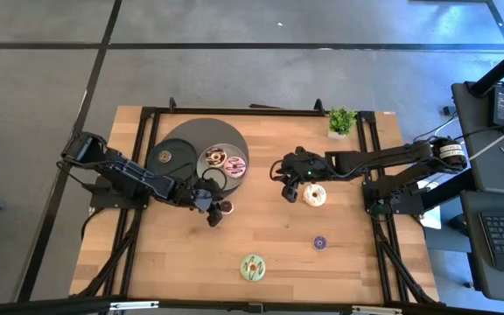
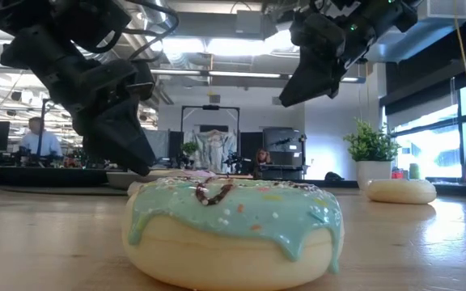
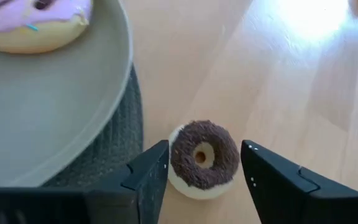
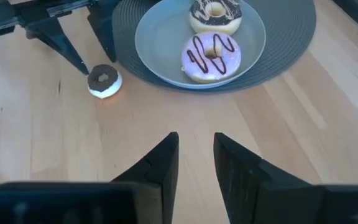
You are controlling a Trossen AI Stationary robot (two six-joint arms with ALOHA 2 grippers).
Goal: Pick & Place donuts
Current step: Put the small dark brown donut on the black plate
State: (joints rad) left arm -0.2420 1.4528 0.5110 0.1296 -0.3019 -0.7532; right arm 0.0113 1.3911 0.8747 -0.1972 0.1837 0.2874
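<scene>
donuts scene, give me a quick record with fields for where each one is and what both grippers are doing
plate: holds pink donut and chocolate donut
small chocolate donut: on table beside the mat, between open left gripper fingers
cream donut: on table by right gripper
green donut: front of table
purple donut: right of centre
right gripper: open, empty, above the table

Left arm reaches in from the table's left edge, elbow bent, left gripper (image 1: 214,213) angled down near table centre, fingers (image 3: 148,177) spread apart. Right arm stretches in from the right side, roughly level, right gripper (image 1: 288,185) raised off the surface with fingers (image 4: 157,165) narrowly parted, gripping nothing.
</scene>
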